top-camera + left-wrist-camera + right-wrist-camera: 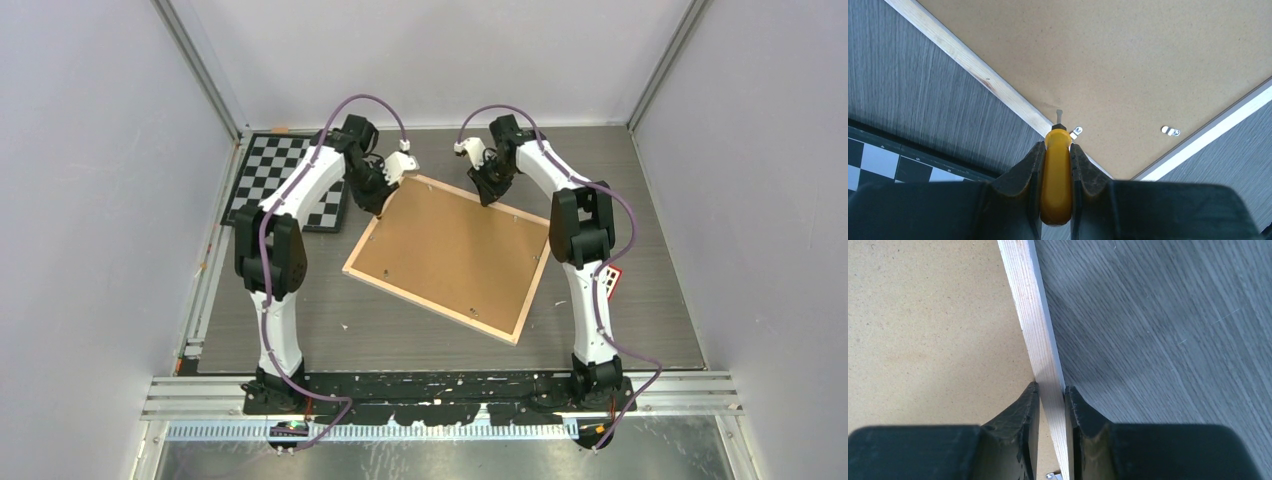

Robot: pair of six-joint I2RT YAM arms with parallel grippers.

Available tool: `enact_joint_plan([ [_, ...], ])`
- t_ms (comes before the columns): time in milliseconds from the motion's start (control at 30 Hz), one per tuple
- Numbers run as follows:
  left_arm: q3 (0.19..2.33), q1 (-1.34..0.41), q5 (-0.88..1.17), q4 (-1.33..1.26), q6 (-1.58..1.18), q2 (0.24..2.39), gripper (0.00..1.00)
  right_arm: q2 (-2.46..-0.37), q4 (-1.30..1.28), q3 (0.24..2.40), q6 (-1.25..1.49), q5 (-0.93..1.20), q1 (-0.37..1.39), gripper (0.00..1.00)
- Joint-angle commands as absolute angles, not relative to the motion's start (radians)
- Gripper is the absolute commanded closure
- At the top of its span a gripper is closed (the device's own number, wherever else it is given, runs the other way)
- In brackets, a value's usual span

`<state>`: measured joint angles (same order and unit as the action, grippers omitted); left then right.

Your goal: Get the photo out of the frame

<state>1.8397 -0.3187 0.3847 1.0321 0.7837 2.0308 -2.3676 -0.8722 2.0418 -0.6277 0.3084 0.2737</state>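
Observation:
The frame [450, 255] lies face down in the middle of the table, with its brown fibreboard back and pale wood rim up. The photo is hidden under the back panel. My left gripper [378, 208] is at the frame's far left corner, shut on a yellow-handled screwdriver [1057, 170]. The screwdriver's metal tip is in the air above the fibreboard [1128, 60] beside a small metal clip [1076, 132]. My right gripper [490, 198] is at the frame's far edge. In the right wrist view it [1050, 389] is closed across the wood rim [1035, 315], one finger on each side.
A black-and-white checkerboard [285, 180] lies at the back left, close to the frame's corner, and shows in the left wrist view [878, 160]. A second metal clip [1170, 131] sits on the frame's back. Grey walls enclose the table.

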Motion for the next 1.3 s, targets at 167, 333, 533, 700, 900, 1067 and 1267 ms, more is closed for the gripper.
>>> enact_joint_plan([
  [167, 1.784, -0.322, 0.355, 1.070, 0.885, 1.951, 1.00, -2.362, -0.845, 2.021, -0.567, 0.288, 0.278, 0.99],
  [333, 1.705, -0.326, 0.334, 1.037, 0.909, 1.911, 1.00, -2.361, -0.838, 2.022, -0.547, 0.283, 0.279, 0.99],
  [533, 1.650, -0.330, 0.311, 1.003, 0.920, 1.888, 1.00, -2.356, -0.838, 2.020, -0.535, 0.279, 0.278, 0.99],
  [700, 1.615, -0.333, 0.289, 0.968, 0.918, 1.862, 1.00, -2.357, -0.844, 2.020, -0.532, 0.276, 0.279, 0.99],
  [900, 1.614, -0.340, 0.254, 0.909, 0.888, 1.863, 1.00, -2.361, -0.849, 2.019, -0.527, 0.278, 0.281, 0.99],
  [1067, 1.607, -0.345, 0.244, 0.904, 0.896, 1.861, 1.00, -2.362, -0.848, 2.019, -0.522, 0.279, 0.285, 0.99],
  [1267, 1.581, -0.345, 0.284, 0.987, 0.991, 1.840, 1.00, -2.364, -0.842, 2.019, -0.520, 0.281, 0.284, 0.99],
])
